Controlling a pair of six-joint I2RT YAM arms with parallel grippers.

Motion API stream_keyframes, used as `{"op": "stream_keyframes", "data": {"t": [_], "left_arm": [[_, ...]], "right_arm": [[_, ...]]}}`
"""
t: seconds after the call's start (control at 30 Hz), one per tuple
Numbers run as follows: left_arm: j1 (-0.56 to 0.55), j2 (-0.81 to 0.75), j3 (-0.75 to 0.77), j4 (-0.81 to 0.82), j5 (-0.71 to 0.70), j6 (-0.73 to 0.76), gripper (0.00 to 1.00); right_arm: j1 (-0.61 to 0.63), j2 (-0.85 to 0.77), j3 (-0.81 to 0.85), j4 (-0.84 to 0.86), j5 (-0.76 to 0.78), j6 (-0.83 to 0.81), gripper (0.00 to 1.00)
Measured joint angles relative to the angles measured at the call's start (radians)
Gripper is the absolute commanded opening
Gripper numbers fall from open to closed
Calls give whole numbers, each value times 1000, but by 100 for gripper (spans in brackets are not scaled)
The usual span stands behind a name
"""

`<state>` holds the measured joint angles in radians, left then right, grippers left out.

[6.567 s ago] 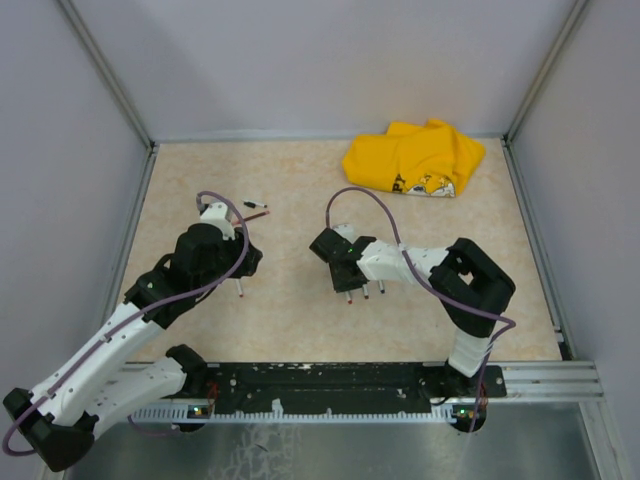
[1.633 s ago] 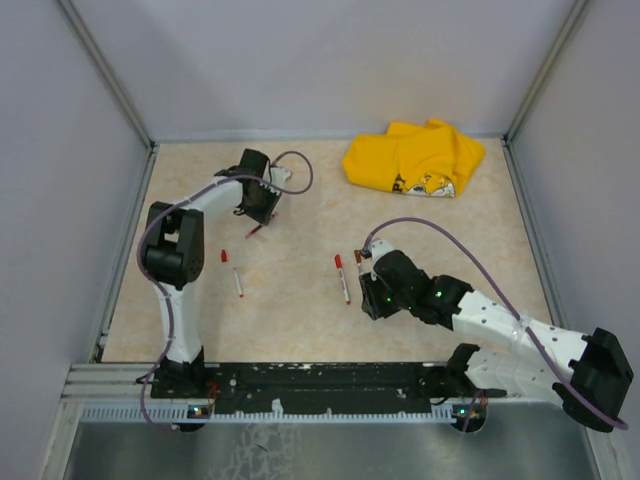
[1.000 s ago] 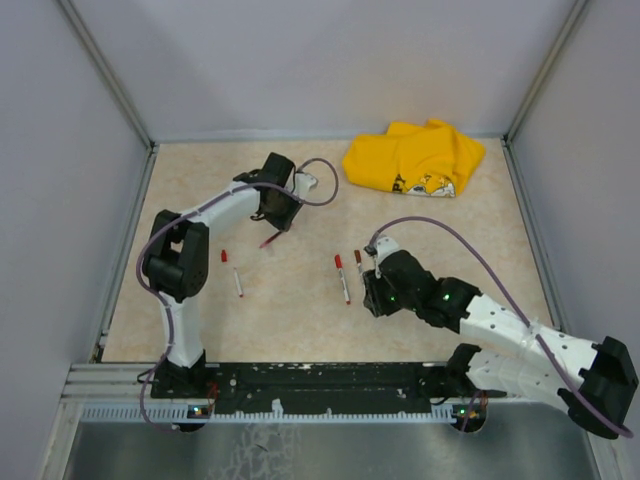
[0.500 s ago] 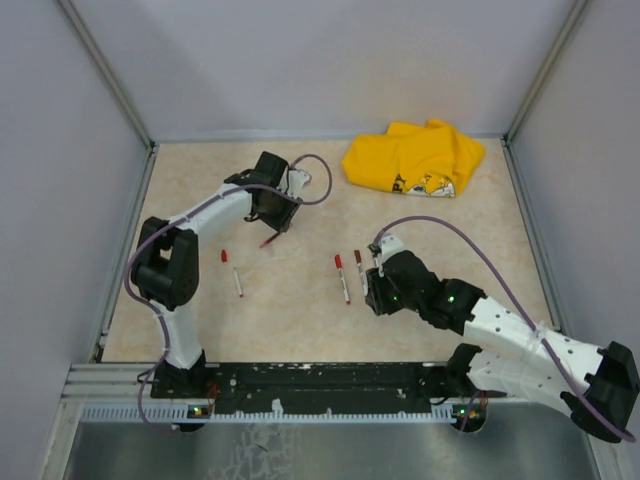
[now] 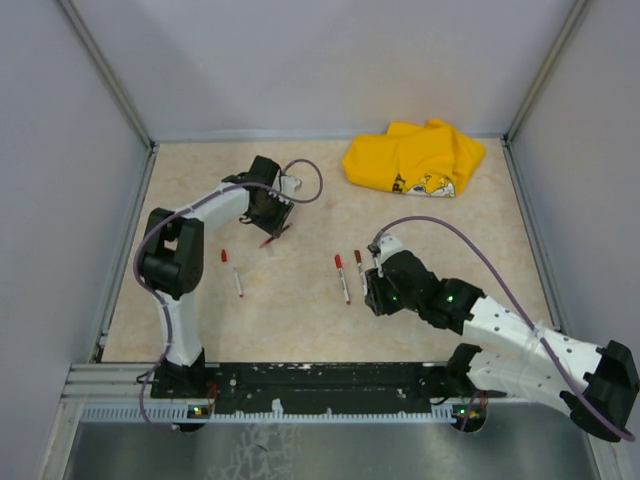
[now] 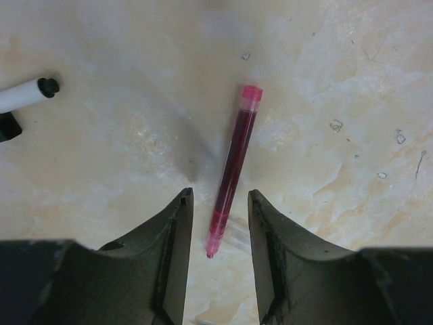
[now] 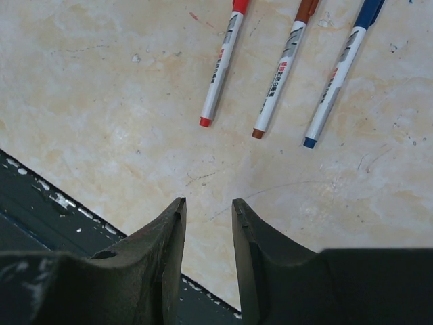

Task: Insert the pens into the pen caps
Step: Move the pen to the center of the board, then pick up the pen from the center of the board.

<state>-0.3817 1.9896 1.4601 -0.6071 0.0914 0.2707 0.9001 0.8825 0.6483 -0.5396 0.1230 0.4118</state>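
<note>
I judged pick-up pending | left gripper (image 6: 220, 195) stood parted astride slim translucent red plastic pen (image 6: 232, 166), left of crumpled yellow cloth (image 5: 415, 158) | right gripper (image 7: 208, 202) gaped empty | next: lower, close centred.

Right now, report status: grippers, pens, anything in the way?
Left gripper open, straddling slim translucent red pen lying flat. Right gripper open, empty, beside three white-barrelled marker pens. Nothing blocking either.

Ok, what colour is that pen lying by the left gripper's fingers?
The pen is see-through pinkish red; the left wrist view shows it best.
</note>
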Motion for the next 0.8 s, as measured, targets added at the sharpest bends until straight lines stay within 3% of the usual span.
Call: {"op": "stream_keyframes", "data": {"t": [0.23, 0.8], "left_arm": [[0, 37, 6, -6, 7, 2, 39], [0, 55, 29, -23, 34, 17, 15]], "right_arm": [[0, 15, 0, 0, -8, 0, 34], [0, 16, 0, 0, -12, 0, 34]]}}
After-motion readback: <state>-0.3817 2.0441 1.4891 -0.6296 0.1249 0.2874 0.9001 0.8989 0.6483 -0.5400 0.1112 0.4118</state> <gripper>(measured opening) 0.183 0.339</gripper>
